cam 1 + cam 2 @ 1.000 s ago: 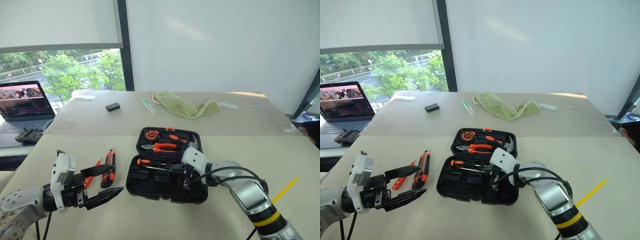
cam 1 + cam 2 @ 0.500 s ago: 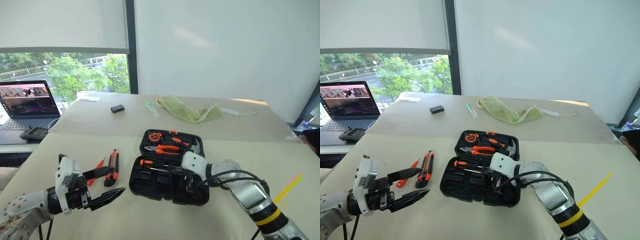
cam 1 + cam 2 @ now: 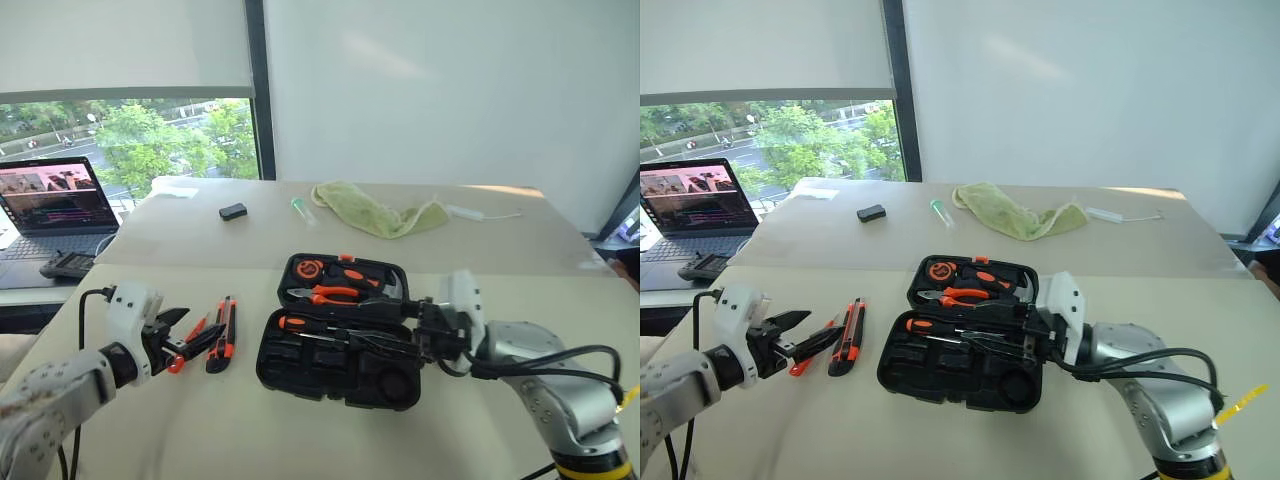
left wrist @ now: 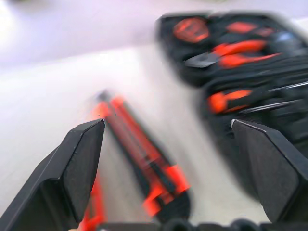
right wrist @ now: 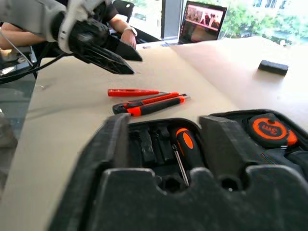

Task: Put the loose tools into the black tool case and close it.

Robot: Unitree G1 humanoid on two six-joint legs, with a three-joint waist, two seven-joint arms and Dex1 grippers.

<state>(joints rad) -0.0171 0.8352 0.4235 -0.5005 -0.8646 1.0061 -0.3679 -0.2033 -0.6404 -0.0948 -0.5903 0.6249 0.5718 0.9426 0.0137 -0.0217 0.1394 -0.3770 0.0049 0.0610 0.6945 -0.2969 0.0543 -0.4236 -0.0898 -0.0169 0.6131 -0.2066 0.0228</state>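
Your left gripper [image 3: 800,335] is spread wide and aimed at the orange-black utility knife [image 3: 846,335] on the table, ready to take it. Your right gripper [image 3: 1025,325], parted and empty, hangs above the open black plastic tool case [image 3: 965,345].

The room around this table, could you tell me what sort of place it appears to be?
Probably an office or lab workspace: a large window with a roller blind, an open laptop alongside, and a wide plain table.

One black tool case [image 3: 335,362]. One screwdriver and one hammer inside, plus one pliers [image 3: 325,294] and one tape measure [image 3: 303,269]. One utility knife [image 3: 220,334] and one slim orange screwdriver [image 3: 190,335] outside. One laptop [image 3: 56,205], one green cloth [image 3: 375,214], one small black box [image 3: 232,211].
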